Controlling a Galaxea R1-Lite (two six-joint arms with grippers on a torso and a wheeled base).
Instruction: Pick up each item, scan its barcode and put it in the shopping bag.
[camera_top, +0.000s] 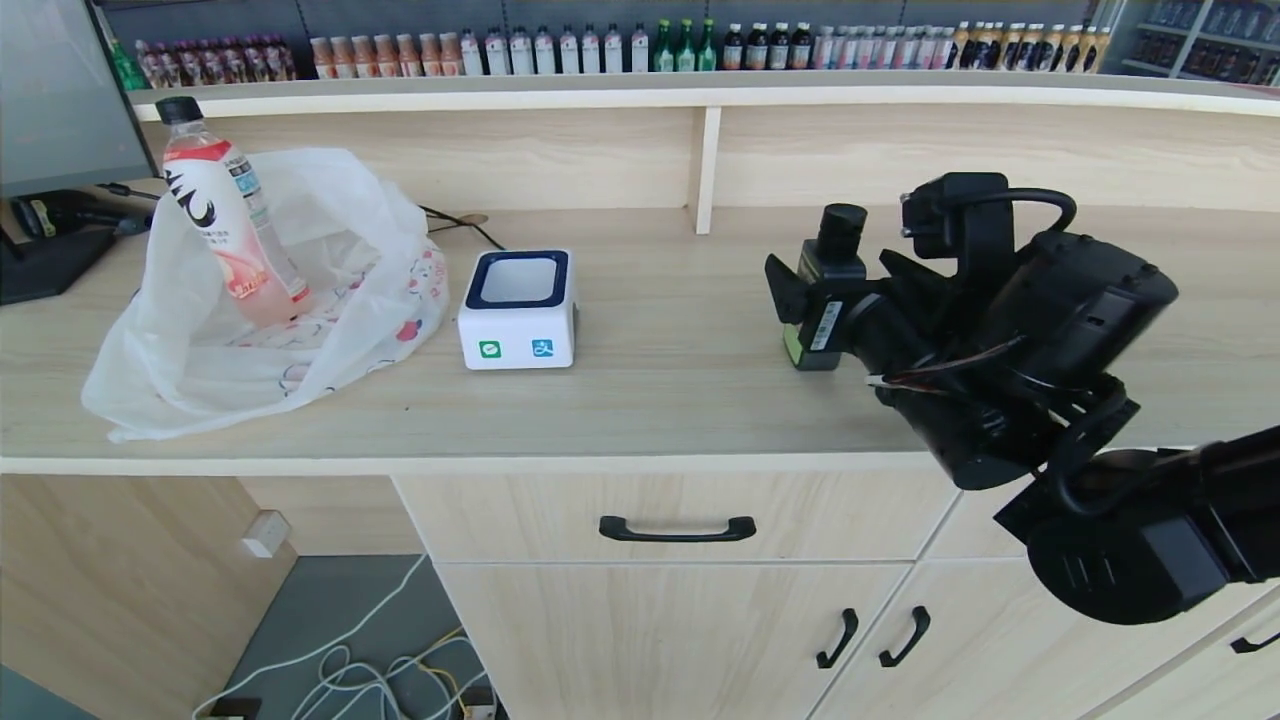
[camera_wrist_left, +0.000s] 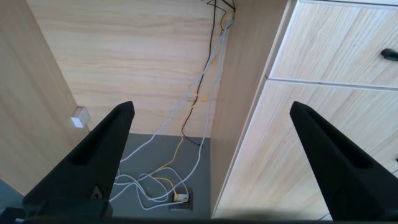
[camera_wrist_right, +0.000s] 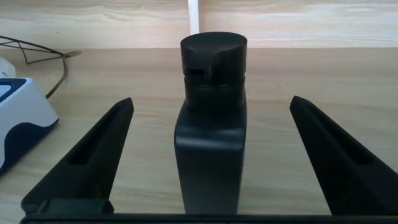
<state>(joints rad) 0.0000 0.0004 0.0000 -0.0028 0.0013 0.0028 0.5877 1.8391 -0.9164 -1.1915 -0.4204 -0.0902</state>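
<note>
Clearance on either side of the bottle is what my next move turns on. My right gripper (camera_top: 814, 302) is spread wide, and the dark flat-sided plastic bottle with a round black cap (camera_top: 835, 272) stands upright between its fingers, right of centre in the head frame. The wrist camera shows a gap on each side, so neither finger touches it. Its long axis is vertical and the fingers flank the body below the cap. I judge that a straight close should catch it squarely without tipping.

My left gripper (camera_wrist_left: 211, 107) is also spread and holds nothing. It hangs below the light wooden counter (camera_top: 660, 410), facing the cabinet side and loose cables, so the right arm is plainly the nearer one.

The white box scanner with a dark-blue rimmed window (camera_top: 518, 310) sits left of centre, well apart from the bottle, with bare counter between them. Beyond it, at the frame's left, the thin white plastic shopping bag (camera_top: 395, 250) lies slumped open with a pink-labelled clear drink bottle (camera_top: 225, 215) leaning in it. The counter's front edge runs near the lower side of that path and the back panel lies above, so a level sweep leftward looks open to me.
</note>
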